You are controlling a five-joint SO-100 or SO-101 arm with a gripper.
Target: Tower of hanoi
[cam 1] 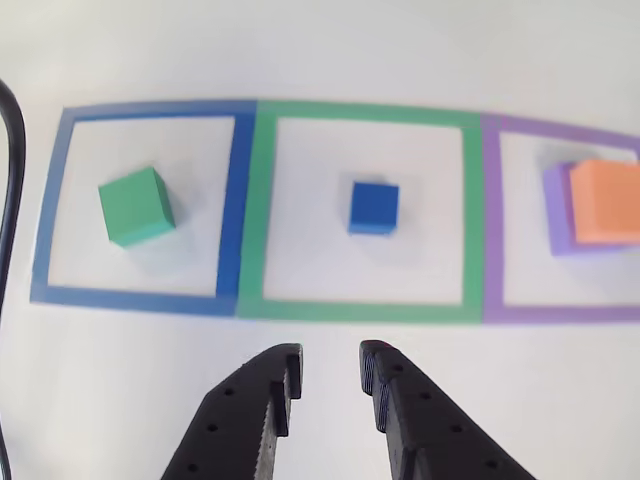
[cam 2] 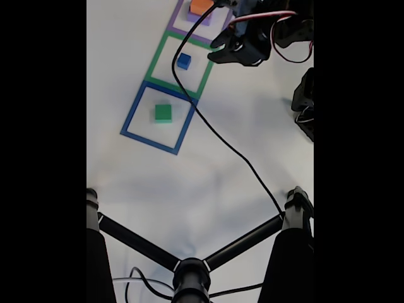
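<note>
The tower of hanoi is spread over three tape squares. A green block (cam 1: 136,206) (cam 2: 163,112) sits in the blue outline. The small blue cube (cam 1: 374,208) (cam 2: 184,60) sits in the green outline. An orange block (cam 1: 606,202) (cam 2: 201,6) rests on the purple slab (cam 1: 558,208) inside the purple outline. My gripper (cam 1: 331,380) (cam 2: 213,49) hovers open and empty on the near side of the green outline, short of the blue cube.
A black cable (cam 2: 214,129) runs from the arm across the table, over the corner of the green outline (cam 2: 177,66). A black stand (cam 2: 189,271) with spreading legs fills the bottom of the fixed view. White table surrounds the squares.
</note>
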